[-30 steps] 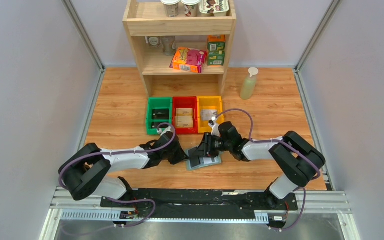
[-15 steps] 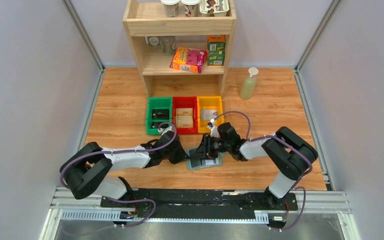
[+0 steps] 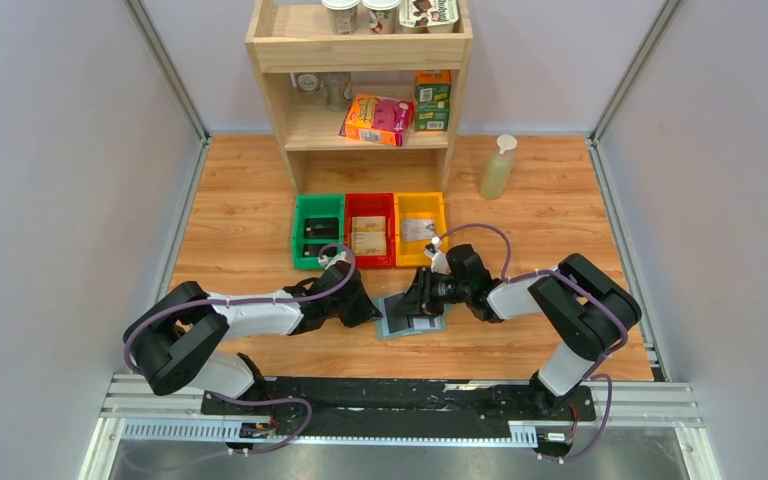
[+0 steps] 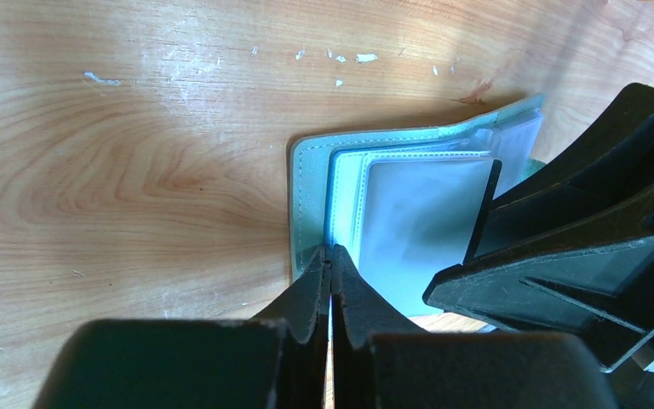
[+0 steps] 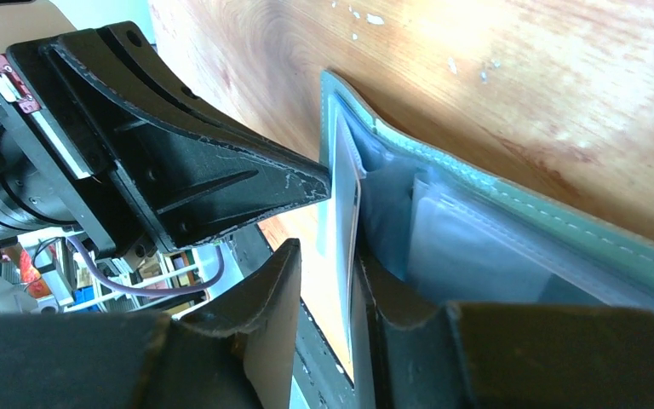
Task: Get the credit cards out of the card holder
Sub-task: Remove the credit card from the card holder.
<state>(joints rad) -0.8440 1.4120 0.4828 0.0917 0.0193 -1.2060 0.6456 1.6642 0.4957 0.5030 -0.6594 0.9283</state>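
The card holder (image 3: 415, 329) lies open on the wooden table between my two grippers, grey-green outside (image 4: 308, 179) and pale blue slotted inside (image 5: 477, 247). My left gripper (image 4: 330, 256) is shut, its tips resting on the holder's near edge; from above it (image 3: 370, 311) sits at the holder's left side. My right gripper (image 5: 330, 256) is open and straddles a thin pale leaf (image 5: 347, 213) standing up from the holder, with one finger inside the fold and a gap left at the other. I cannot tell whether that leaf is one of the credit cards or a sleeve.
Green (image 3: 318, 232), red (image 3: 370, 232) and yellow (image 3: 421, 228) bins stand in a row just behind the holder. A wooden shelf (image 3: 360, 55) with boxes and cups stands at the back, with a pale green bottle (image 3: 497, 168) to its right.
My right wrist has shifted slightly to the right and nearer over the holder, and its elbow has drawn in. The left arm has barely moved.
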